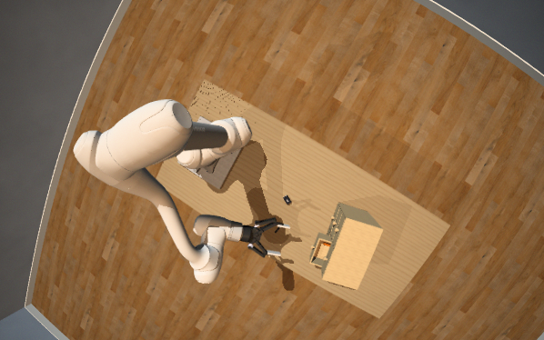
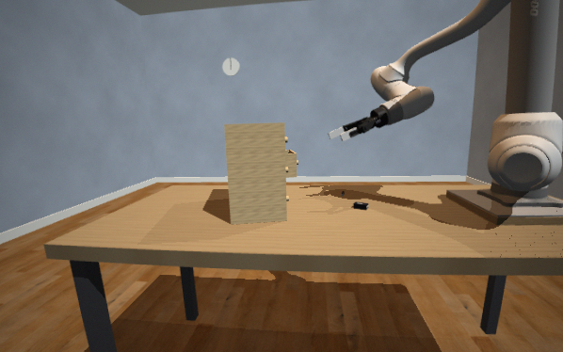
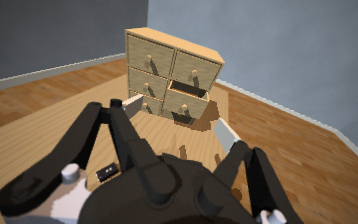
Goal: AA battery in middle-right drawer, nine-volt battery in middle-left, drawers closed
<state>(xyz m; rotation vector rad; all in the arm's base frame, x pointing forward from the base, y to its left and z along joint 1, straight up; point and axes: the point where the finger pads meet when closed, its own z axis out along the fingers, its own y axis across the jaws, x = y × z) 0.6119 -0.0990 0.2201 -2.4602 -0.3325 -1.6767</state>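
Your claw (image 3: pixel 178 120) is spread wide with nothing in it, so drop onto the nine-volt battery (image 3: pixel 107 172) lying on the desk (image 2: pixel 261 235) just below (square up first), chest (image 3: pixel 173 80) beyond with its middle-right drawer (image 3: pixel 187 97) open.

gripper (image 2: pixel 338 135): spread wide, empty, in open air | ahead: chest (image 2: pixel 255 172) with pulled-out middle-right drawer (image 3: pixel 187 94) protruding | below: nine-volt battery (image 2: pixel 360 205) alone on table (image 2: pixel 298 245)
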